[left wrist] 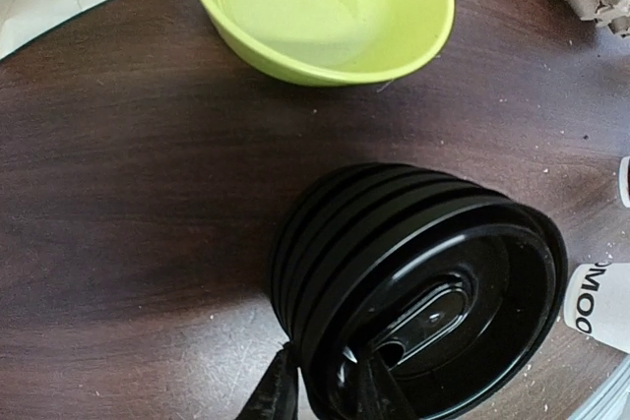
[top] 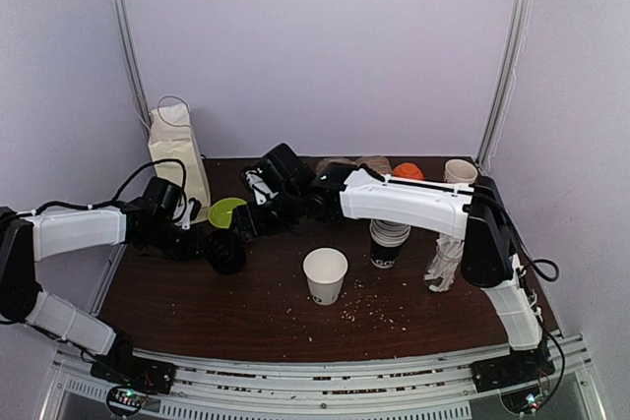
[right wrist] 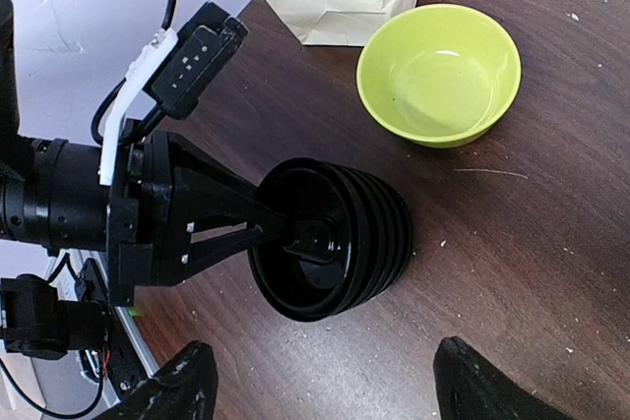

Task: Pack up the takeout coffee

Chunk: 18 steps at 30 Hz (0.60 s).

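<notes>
No lidded white cup shows. A single lidless white paper cup (top: 325,274) stands mid-table. The left wrist view shows a white cup with black print (left wrist: 598,308) at its right edge. A stack of black lids (top: 228,255) lies tipped on its side; it also shows in the left wrist view (left wrist: 413,287) and the right wrist view (right wrist: 340,238). My left gripper (top: 210,247) (left wrist: 325,395) is shut on the rim of the outermost lid, one finger inside and one outside. My right gripper (top: 248,223) (right wrist: 325,386) is open and empty, just above the stack.
A green bowl (top: 226,210) (left wrist: 325,7) (right wrist: 440,74) sits just behind the lids. A paper bag (top: 178,159) stands at the back left. A stack of cups (top: 389,241), cardboard carriers (top: 444,263), an orange lid (top: 409,171) and another cup (top: 459,172) are on the right.
</notes>
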Available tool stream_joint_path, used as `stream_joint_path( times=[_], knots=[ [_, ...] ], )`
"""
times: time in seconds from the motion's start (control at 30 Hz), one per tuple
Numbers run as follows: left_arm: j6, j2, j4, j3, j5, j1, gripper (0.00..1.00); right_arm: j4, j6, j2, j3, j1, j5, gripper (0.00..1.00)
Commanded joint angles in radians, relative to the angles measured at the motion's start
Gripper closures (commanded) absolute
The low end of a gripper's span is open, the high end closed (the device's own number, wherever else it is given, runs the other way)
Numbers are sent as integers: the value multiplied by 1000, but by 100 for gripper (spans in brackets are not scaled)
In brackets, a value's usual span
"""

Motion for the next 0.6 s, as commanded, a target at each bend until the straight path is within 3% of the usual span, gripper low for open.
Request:
stream_joint_path(
  times=[0.0,0.57],
  knots=[
    [12,-29,-7,-10,29,2,76,-22,36,58,70,-12,-13,23],
    [21,-67,-34,6,22,2,65,25,162,211,184,-46,-82,56]
  ],
)
